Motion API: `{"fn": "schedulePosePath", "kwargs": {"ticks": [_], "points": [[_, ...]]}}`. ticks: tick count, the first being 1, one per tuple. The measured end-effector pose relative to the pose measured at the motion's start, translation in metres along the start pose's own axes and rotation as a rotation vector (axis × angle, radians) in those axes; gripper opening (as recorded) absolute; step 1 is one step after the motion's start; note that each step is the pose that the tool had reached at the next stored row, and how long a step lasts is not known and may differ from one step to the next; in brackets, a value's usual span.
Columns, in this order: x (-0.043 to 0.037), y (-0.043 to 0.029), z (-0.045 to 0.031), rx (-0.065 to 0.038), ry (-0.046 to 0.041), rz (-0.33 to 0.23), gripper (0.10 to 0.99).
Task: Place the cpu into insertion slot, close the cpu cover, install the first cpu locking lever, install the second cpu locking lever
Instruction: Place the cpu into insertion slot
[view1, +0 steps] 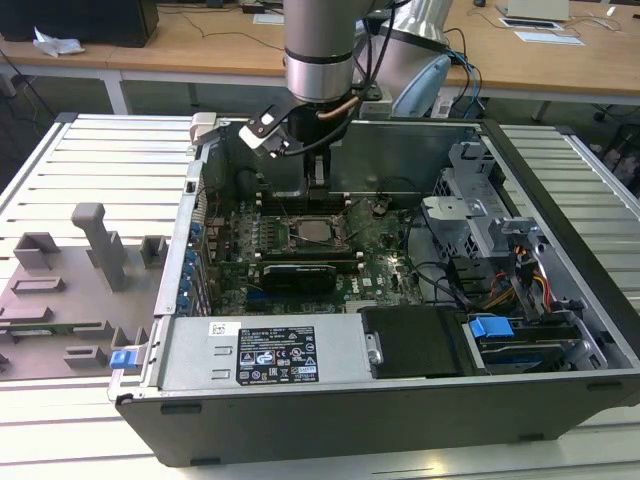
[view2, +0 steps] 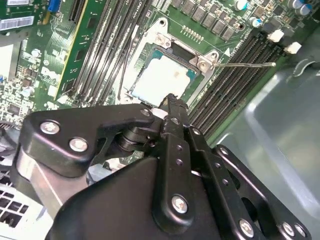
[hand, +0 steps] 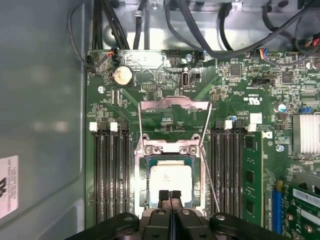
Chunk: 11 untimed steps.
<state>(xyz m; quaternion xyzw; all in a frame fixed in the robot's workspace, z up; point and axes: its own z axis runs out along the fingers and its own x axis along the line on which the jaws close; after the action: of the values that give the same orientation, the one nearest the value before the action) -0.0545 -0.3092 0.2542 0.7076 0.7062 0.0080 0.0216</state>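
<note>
The cpu (hand: 170, 180) lies flat in the insertion slot (hand: 141, 176), silver top up; in the second wrist view the cpu (view2: 162, 80) fills the slot's metal rim (view2: 202, 62). The cpu cover (hand: 172, 104) is swung open off its hinge, and green board shows through its window. One thin wire locking lever (hand: 210, 182) stands free beside the slot, and the other lever (view2: 245, 64) juts over the memory slots. My gripper (hand: 169, 194) hovers over the cpu's near edge, shut with its fingertips together and nothing between them. In the exterior view the gripper (view1: 318, 182) hangs just above the slot (view1: 313, 232).
Long black memory slots (hand: 112, 175) flank the socket on both sides. Cables (hand: 190, 25) run along the case wall behind the board. The grey case wall (hand: 45, 125) stands close on one side. A power supply (view1: 265, 352) and drive bays (view1: 500, 250) fill the case's front and right.
</note>
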Motion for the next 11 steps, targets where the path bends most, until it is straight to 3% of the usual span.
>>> {"fn": "schedulePosePath", "kwargs": {"ticks": [7, 11], "points": [[-0.0004, 0.0013, -0.0301, 0.0, 0.0, 0.0, 0.106], [-0.0005, 0.0014, -0.0332, 0.0, 0.0, 0.0, 0.106]]}}
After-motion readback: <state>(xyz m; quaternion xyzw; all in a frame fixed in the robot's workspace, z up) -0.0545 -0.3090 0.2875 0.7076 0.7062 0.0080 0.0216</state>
